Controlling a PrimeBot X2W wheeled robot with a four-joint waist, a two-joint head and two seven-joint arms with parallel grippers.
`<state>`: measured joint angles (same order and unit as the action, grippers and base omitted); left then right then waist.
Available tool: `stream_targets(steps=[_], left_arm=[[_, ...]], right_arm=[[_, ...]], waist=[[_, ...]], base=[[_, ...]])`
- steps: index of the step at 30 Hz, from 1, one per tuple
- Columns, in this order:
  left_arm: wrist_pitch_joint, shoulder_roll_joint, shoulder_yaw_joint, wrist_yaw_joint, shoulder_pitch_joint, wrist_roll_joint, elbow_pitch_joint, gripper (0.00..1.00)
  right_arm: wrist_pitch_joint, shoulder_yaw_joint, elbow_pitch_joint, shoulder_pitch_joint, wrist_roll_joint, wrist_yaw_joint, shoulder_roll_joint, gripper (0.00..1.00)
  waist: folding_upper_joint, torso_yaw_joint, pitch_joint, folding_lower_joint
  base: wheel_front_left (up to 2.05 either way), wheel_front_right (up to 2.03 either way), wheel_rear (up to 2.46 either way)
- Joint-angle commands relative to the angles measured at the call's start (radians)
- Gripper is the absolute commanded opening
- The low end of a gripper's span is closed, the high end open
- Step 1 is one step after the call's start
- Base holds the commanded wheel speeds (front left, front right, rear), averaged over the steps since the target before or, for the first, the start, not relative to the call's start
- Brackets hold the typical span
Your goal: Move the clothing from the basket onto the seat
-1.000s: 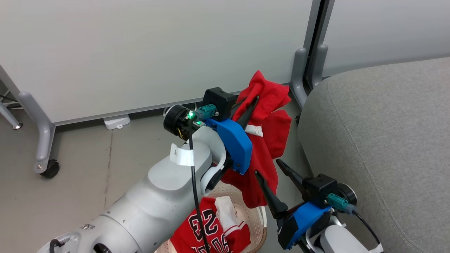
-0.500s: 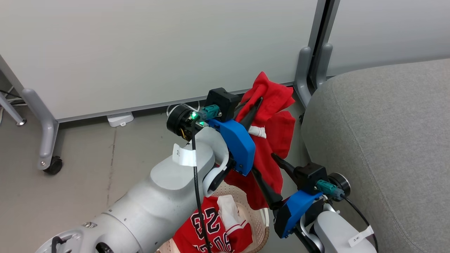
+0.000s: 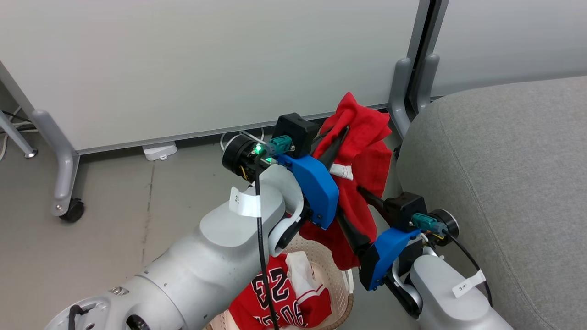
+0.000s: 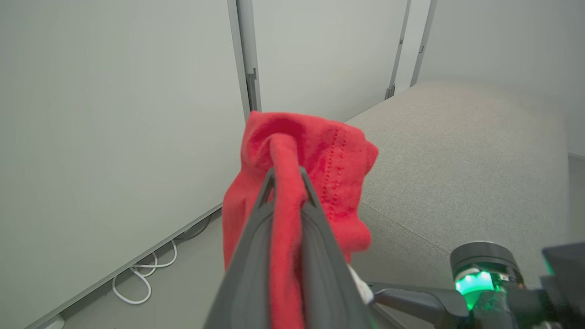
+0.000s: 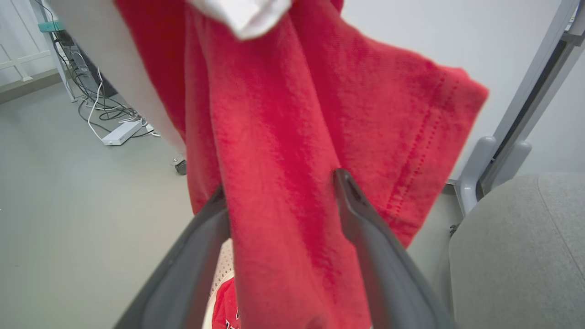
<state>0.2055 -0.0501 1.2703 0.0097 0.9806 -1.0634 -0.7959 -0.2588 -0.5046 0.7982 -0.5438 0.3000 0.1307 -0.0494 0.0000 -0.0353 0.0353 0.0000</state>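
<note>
- Your left gripper [image 4: 286,176] is clamped tight on a bunched fold of the plain red garment [image 4: 320,151]. The cloth is squeezed into a ridge between the two fingers and spills over their tips, so a pinch carries it, not a hook.
- That pinch sits near the top of the bundle. This is why most of the fabric hangs below the wrist as a long drape, with a white trim patch [image 3: 341,171] showing beside the blue housing.
- Your right gripper [image 5: 281,183] has its jaws spread wide, one finger on each side of the drape. It holds nothing, and you cannot tell whether its pads touch the cloth. I judge it is placed there to take a second hold lower down.
- In the head view the garment is lifted above the laundry basket [image 3: 328,275], with its lower edge hanging near the rim. It is just beside the rounded edge of the grey sofa [image 3: 504,183] but does not lie on it.
- The numbered jersey [image 3: 275,293] lies crumpled in the basket, partly hidden behind your left arm [image 3: 220,256]. Neither gripper is on it.
- As I read it, you are mid-carry with the first piece, and nothing is on the seat yet.
- The sofa is to your right, so the next move likely needs enough height for the hanging tail to clear the cushion's edge.
- Watch the single pinch: if the tail catches on the basket or the sofa's side, the fold could slip out.
</note>
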Motion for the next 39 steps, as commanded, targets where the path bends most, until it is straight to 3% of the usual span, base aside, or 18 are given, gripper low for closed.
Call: stream_targets(steps=[1,9,10,11,13,14,37,38,39], left_arm=[[0.001,-0.001,0.002,0.007,0.013,0.000,0.006,0.00],[-0.004,-0.001,0.008,0.008,0.013,-0.002,0.019,0.00],[-0.004,-0.001,0.009,0.008,0.013,-0.002,0.019,0.00],[-0.004,-0.001,0.009,0.008,0.013,-0.001,0.019,0.00],[-0.004,-0.001,0.010,0.008,0.013,-0.001,0.018,0.00],[-0.005,-0.001,0.011,0.007,0.013,-0.001,0.018,0.00],[-0.010,-0.001,0.013,0.001,-0.001,-0.009,0.006,0.00],[-0.013,-0.001,0.013,0.001,-0.003,-0.010,0.007,0.02],[-0.014,-0.001,0.013,0.001,-0.005,-0.010,0.008,0.28]], right_arm=[[-0.005,-0.007,0.017,-0.027,0.014,0.000,-0.002,1.00],[-0.007,-0.046,0.066,-0.063,0.050,0.000,-0.002,1.00],[-0.007,-0.050,0.070,-0.067,0.057,0.000,-0.002,0.95],[-0.007,-0.054,0.074,-0.070,0.065,0.000,-0.002,0.60],[-0.007,-0.063,0.078,-0.073,0.082,0.000,-0.002,0.11],[-0.008,-0.066,0.079,-0.074,0.087,0.000,-0.002,0.00],[-0.008,-0.068,0.084,-0.068,0.107,0.000,-0.002,0.00],[-0.008,-0.069,0.085,-0.067,0.107,0.000,-0.002,0.00],[-0.008,-0.070,0.085,-0.066,0.107,0.000,-0.002,0.00]], waist=[[0.0000,0.002,0.002,0.0000],[0.0000,0.005,0.006,0.0000],[0.0000,0.005,0.007,0.0000],[0.0000,0.005,0.007,0.0000],[0.0000,0.004,0.006,0.0000],[0.0000,0.004,0.006,0.0000],[0.0000,-0.009,-0.001,0.0000],[0.0000,-0.009,-0.001,0.0000],[0.0000,-0.010,-0.001,0.0000]], base=[[0.00,0.00,0.00],[0.00,0.00,0.00],[0.00,0.00,0.00],[0.00,0.00,0.00],[0.00,0.00,0.00],[0.00,0.00,0.00],[0.00,0.00,0.00],[0.00,0.00,0.00],[0.00,0.00,0.00]])
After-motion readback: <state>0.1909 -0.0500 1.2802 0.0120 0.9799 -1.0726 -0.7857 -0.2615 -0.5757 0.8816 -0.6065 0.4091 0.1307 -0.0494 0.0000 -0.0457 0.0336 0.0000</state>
